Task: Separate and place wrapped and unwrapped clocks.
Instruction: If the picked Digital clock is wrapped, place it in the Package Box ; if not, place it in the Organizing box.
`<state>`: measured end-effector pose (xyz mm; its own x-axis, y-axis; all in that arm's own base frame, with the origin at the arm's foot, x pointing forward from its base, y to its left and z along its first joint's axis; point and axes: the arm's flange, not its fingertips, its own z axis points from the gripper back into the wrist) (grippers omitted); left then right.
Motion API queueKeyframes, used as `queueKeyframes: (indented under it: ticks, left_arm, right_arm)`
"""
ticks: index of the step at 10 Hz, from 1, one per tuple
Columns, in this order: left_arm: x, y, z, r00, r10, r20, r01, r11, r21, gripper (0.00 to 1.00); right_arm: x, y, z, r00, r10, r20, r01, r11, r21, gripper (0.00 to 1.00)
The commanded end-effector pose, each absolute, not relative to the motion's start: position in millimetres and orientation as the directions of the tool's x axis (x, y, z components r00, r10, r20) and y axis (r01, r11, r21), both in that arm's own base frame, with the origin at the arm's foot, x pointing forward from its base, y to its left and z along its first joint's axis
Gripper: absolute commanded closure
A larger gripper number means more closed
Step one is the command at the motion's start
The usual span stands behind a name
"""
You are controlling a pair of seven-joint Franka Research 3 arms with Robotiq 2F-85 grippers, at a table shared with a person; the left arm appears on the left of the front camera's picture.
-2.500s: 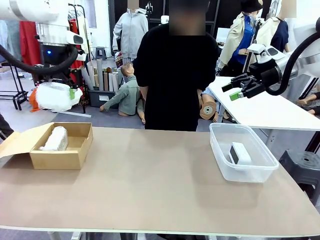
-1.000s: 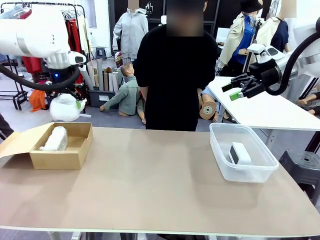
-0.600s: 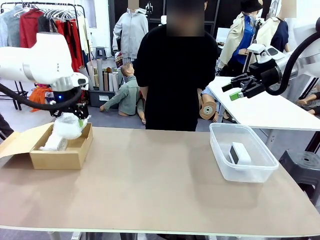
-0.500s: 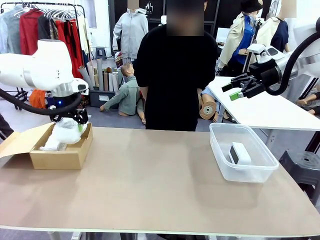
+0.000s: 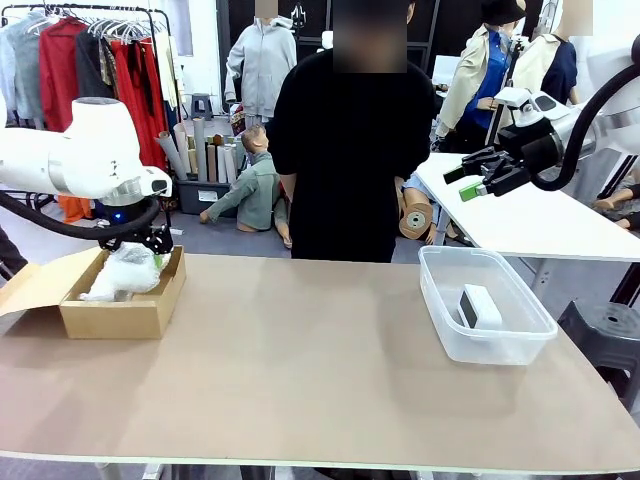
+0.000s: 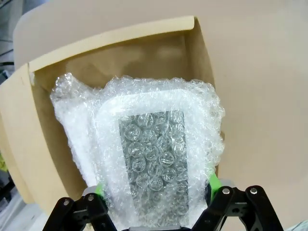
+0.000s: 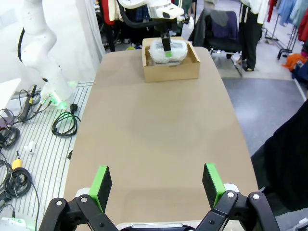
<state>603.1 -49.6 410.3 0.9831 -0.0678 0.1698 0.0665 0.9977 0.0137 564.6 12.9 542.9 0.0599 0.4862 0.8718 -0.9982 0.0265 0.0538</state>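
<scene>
Risk: the squat bundle (image 6: 154,159) could be dropped onto the long bundle (image 5: 100,290) already in the box (image 5: 120,318) and left tilted against it, since little floor is free.
Left claw (image 6: 156,204): closed partway on the squat bundle, held low inside the box.
Right claw (image 7: 156,185): wide open, nothing held, high above the desk (image 5: 300,370).
Bare clock (image 5: 480,305): seen lying in the clear bin (image 5: 440,320).

Open cardboard box (image 5: 130,312) set at counter (image 5: 300,380) left end; clear plastic bin (image 5: 485,335) at right end; person (image 5: 350,150) stood behind.
</scene>
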Motion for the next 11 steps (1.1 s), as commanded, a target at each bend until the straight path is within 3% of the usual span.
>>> queueKeyframes:
  ticks: [1, 11]
  left_arm:
    - [599.5, -51.3, 411.0, 0.983, -0.086, 0.162, 0.081, 0.996, 0.033, 1.00]
    - [625.2, -53.6, 394.0, 0.976, -0.006, 0.217, -0.001, 0.999, 0.035, 1.00]
  right_arm:
    - [564.3, 13.0, 544.2, 0.057, 0.489, 0.871, -0.998, 0.027, 0.050, 0.00]
    - [564.3, 13.0, 544.2, 0.057, 0.489, 0.871, -0.998, 0.027, 0.050, 0.00]
